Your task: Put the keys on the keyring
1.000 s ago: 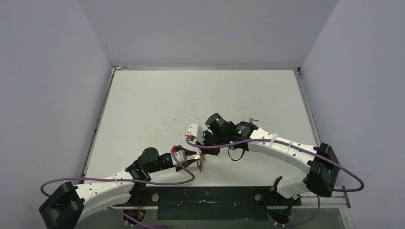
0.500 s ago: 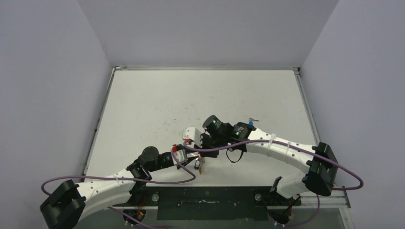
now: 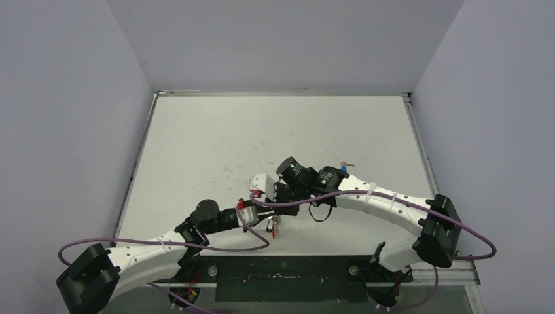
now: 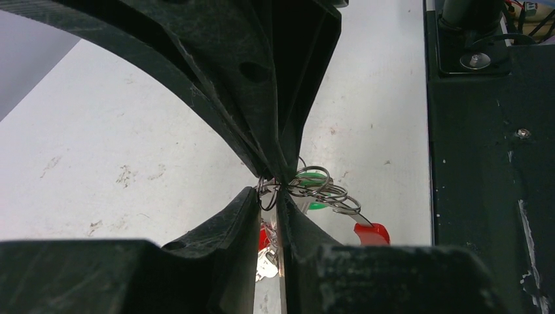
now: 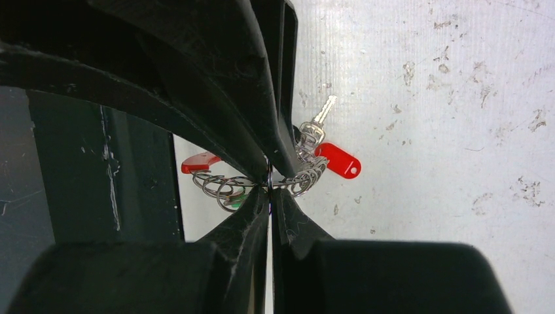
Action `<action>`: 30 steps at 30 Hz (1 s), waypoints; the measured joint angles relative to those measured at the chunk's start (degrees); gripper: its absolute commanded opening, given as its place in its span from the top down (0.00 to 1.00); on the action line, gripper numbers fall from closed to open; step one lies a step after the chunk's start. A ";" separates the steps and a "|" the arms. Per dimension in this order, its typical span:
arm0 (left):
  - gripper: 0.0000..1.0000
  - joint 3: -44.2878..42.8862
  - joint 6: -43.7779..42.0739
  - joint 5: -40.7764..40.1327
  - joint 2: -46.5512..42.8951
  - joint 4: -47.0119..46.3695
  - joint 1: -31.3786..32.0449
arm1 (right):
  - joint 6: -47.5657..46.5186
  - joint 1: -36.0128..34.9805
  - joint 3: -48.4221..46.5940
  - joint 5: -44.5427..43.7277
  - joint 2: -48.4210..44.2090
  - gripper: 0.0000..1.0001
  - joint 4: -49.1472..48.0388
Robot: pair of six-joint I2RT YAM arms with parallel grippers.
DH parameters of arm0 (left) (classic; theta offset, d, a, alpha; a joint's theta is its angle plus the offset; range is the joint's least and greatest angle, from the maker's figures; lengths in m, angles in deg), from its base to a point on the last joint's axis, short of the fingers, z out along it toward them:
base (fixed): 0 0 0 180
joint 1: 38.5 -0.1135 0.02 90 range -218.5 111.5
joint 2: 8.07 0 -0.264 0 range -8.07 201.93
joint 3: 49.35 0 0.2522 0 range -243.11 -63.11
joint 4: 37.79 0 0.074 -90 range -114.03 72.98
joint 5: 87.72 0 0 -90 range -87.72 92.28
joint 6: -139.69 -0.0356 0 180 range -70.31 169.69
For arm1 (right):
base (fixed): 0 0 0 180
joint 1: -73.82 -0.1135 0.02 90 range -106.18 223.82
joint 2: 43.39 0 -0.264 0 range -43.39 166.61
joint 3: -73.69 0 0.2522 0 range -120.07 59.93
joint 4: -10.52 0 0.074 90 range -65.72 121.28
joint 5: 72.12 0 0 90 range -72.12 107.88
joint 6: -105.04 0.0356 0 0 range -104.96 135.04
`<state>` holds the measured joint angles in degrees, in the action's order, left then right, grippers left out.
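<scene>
Threading step: left end effector (image 4: 275, 188) is part open at, and right end effector (image 5: 269, 186) pinches, the thin silvery coiled-wire keyring (image 4: 330, 194) over the near edge of the desk (image 3: 216, 144).
Green-capped silver key (image 4: 317, 204) sits among the coils, seating unclear; blue-capped key (image 3: 345, 164) lies apart toward the right edge. Next likely needs the left fingers shut and the right pinch released to fetch it.

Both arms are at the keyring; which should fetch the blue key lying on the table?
Right, probably. The blue key lies beside the right arm, away from the left arm. The left fingers are part open at the keyring and, once shut, could hold it alone while the right fingers let go.
</scene>
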<state>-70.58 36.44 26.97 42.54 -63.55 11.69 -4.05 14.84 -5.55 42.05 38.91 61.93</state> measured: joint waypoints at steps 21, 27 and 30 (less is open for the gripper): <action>1.00 -1.33 -2.54 0.15 0.04 0.72 -0.04 | -0.39 -0.35 -0.74 -1.55 0.57 0.77 0.79; 1.00 -0.96 -1.84 0.20 -0.13 -0.17 0.02 | 0.04 -0.28 3.04 -3.78 -1.36 0.50 -3.08; 1.00 0.66 -0.63 -0.39 -0.87 -2.36 0.20 | -0.09 0.59 7.78 -3.80 -6.45 0.49 -7.10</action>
<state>-69.92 35.80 26.58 41.67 -65.91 11.89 -4.14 15.43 2.24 38.24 32.47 54.83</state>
